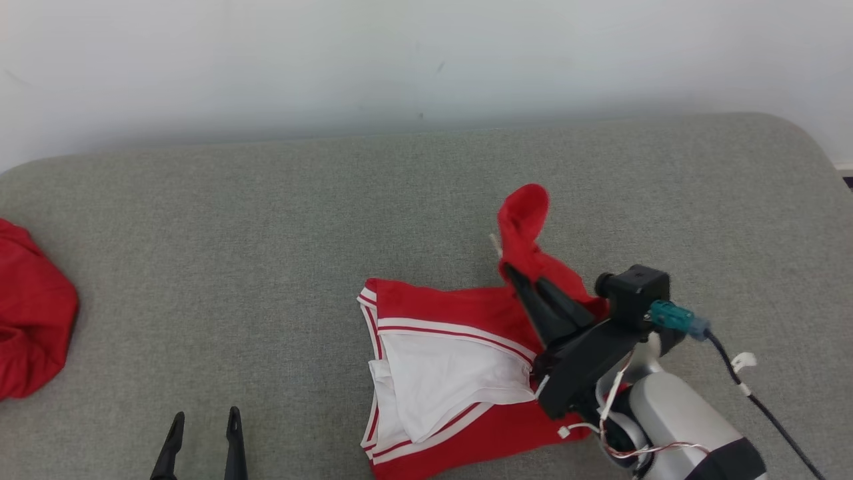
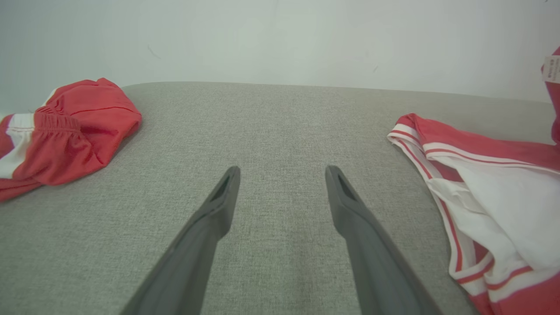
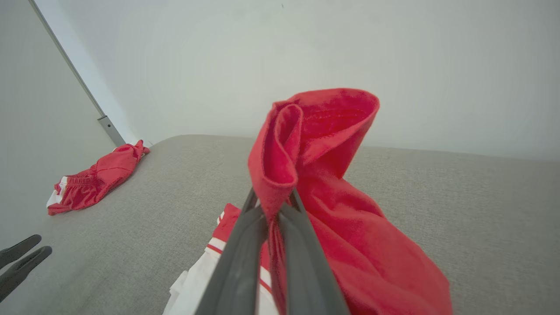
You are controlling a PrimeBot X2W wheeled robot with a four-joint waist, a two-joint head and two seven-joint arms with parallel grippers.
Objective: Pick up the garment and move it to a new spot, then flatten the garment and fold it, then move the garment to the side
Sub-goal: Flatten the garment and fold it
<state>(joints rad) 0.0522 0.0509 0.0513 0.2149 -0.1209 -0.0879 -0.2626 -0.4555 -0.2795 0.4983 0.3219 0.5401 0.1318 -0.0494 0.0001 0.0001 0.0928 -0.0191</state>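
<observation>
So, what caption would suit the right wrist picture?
Right gripper shut on a red garment, holding one end above the grey cushion.

garment (image 1: 460, 310): smooth cloth | cushioned surface (image 1: 266, 233): matt coarse-woven fabric

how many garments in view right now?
2. The red-and-white garment lies centre-right, one corner lifted in the right end effector. A second red garment sits bunched at the far left. Others could lie out of frame.
</observation>
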